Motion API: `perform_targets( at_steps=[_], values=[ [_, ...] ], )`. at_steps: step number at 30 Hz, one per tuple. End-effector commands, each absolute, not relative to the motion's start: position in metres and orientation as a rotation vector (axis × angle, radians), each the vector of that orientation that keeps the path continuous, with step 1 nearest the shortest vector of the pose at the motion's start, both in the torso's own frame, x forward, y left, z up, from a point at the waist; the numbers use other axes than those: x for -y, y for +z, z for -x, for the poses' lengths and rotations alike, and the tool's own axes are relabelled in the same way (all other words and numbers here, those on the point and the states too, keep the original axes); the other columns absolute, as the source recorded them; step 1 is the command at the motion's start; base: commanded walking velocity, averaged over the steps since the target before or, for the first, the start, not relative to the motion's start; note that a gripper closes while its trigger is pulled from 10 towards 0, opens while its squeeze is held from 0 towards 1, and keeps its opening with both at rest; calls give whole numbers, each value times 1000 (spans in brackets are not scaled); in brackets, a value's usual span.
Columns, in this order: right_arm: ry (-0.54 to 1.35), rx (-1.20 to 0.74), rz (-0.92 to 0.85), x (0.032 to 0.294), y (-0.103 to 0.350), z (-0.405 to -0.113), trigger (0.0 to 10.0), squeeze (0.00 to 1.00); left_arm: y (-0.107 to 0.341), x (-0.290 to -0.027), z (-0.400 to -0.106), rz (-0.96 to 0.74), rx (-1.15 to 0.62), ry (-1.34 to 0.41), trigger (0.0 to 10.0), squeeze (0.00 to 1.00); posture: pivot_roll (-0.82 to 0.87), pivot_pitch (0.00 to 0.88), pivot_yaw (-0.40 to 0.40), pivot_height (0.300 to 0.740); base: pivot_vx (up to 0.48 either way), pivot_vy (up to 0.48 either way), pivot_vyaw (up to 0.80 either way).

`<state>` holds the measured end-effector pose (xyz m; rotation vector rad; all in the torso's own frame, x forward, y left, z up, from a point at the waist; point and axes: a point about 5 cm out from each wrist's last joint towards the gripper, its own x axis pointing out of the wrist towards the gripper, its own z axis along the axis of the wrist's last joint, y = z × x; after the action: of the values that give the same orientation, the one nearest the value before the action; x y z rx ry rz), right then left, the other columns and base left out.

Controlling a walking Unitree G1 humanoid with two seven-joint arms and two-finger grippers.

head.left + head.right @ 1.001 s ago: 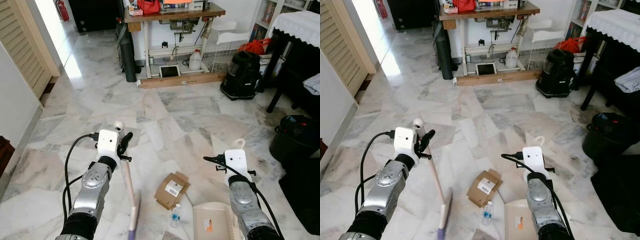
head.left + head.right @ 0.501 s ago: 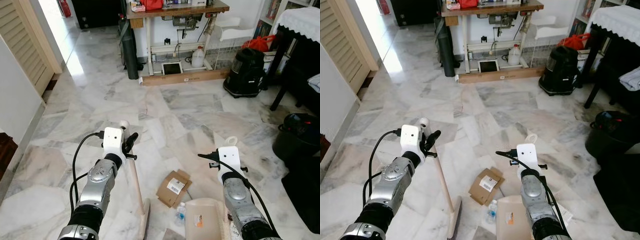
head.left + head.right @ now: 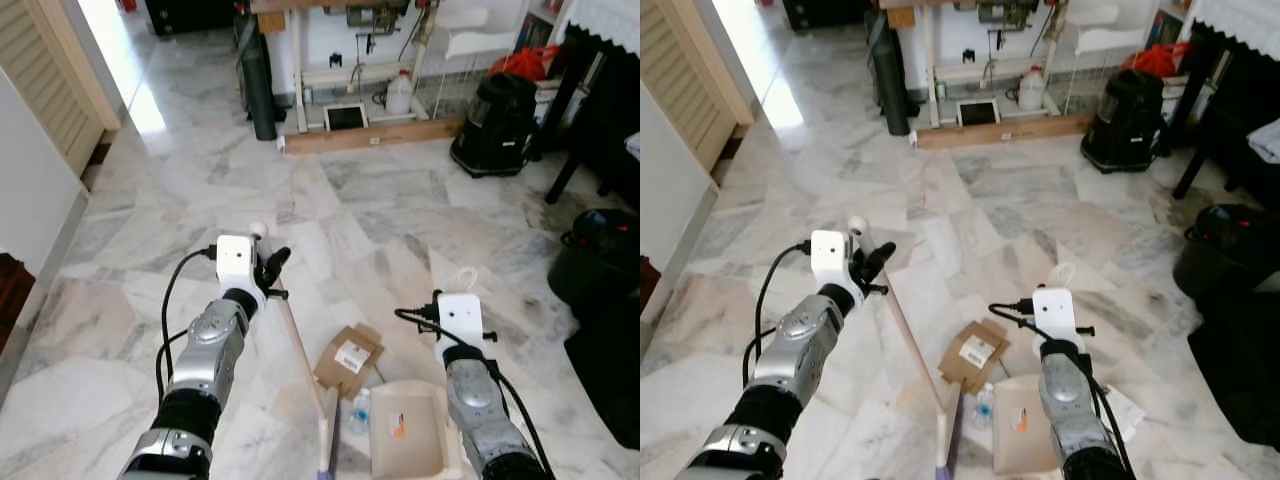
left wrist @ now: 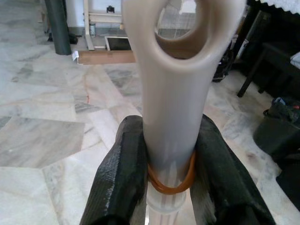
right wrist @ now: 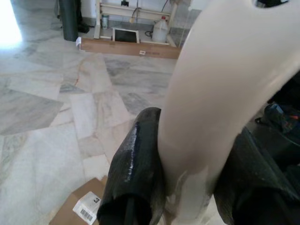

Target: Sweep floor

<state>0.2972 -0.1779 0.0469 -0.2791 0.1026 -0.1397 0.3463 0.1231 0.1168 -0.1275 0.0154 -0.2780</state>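
On the marble floor (image 3: 150,200) just ahead of the robot, the broom (image 3: 303,371) runs on a slant: top of the handle up in the left gripper (image 3: 268,272), long axis dropping rightward to the brush head, which sits low at centre, bristles down on the tiles. Left wrist view confirms both black fingers (image 4: 123,173) clamped either side of the pale handle, an orange rubber band round it betw. them (hang-hole end pointing away from the wrist).

Right gripper (image 5: 187,187) is closed on the cream handle of the dustpan (image 3: 408,438); handle stands up towards the camera, pan lies flat on the floor, open mouth facing left towards the brush head. Pan and brush head are near, not touching as far as can be told.

Debris: a flattened cardboard box (image 3: 347,359) w/ white label lies betw. broom shaft and pan, just beyond both. A small plastic bottle (image 3: 360,409) lies just beside the pan's left edge.

Surroundings: grey-veined white marble tiles, glossy, glare at upper left. Louvred wooden door (image 3: 60,80) at left. Far side: sewing-machine table frame (image 3: 300,60) w/ a wooden plank at its foot, a white jug (image 3: 399,95), a dark rolled item upright beside it. Black vacuum cleaner (image 3: 497,125) right of that; black bin (image 3: 600,260) at right edge.
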Motion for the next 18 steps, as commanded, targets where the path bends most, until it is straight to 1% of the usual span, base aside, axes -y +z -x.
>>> perform_targets(
  at_steps=[1,2,5,13,16,17,18],
  values=[
    [-143,-200,270,179,26,-284,10000,0,118,-131,-347,68,2,-257,10000,0,79,218,87,740,0,0,0],
    [-143,-200,270,179,26,-284,10000,0,118,-131,-347,68,2,-257,10000,0,79,218,87,740,0,0,0],
    [-158,-172,261,177,32,-285,10000,0,93,-124,-334,-16,-43,-296,10000,0,62,245,99,740,0,0,0],
    [-167,-141,248,180,39,-283,10000,0,93,-123,-334,-29,-31,-302,10000,0,46,262,106,740,0,0,0],
    [-148,-143,231,179,38,-280,10000,0,89,-123,-335,-20,-46,-305,10000,0,35,277,109,740,0,0,0],
    [-158,-156,191,179,36,-278,10000,0,87,-123,-337,35,-62,-303,10000,0,27,285,110,740,0,0,0],
    [-167,-164,167,180,36,-277,10000,0,87,-122,-337,55,-72,-307,10000,0,24,288,111,740,0,0,0]
  ],
)
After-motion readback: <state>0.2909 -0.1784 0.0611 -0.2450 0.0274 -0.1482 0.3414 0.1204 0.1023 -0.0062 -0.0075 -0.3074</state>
